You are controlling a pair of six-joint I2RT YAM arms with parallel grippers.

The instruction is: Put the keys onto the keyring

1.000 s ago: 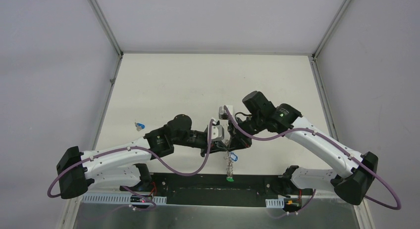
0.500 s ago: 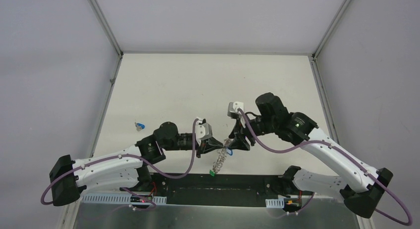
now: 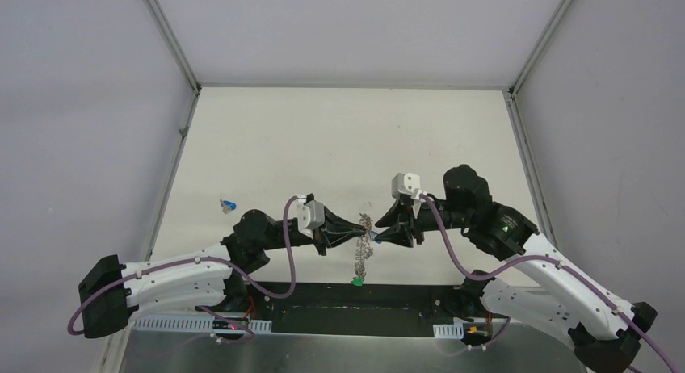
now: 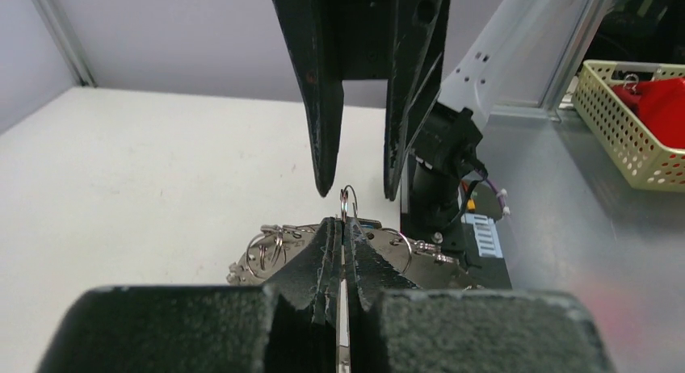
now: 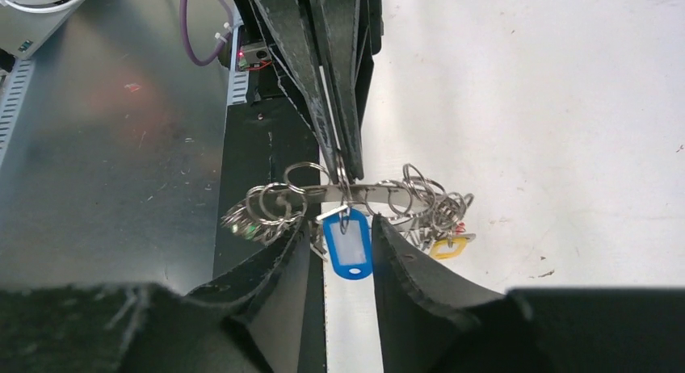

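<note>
Silvery keyring (image 5: 388,189), fringed with wire loops (image 5: 271,202) and coloured tags (image 5: 347,248), dangles lengthwise toward the near edge of the table (image 3: 266,147), pinched by the left gripper (image 4: 345,224); the right gripper (image 5: 339,222) gapes.

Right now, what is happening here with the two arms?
The left gripper is shut on the keyring, holding it up near the table's front edge. The right gripper faces it, open, a blue-tagged key hanging from the ring between its fingers. Another blue key lies on the table, far to the left.

No writing, label, brand or number can be read anywhere.
</note>
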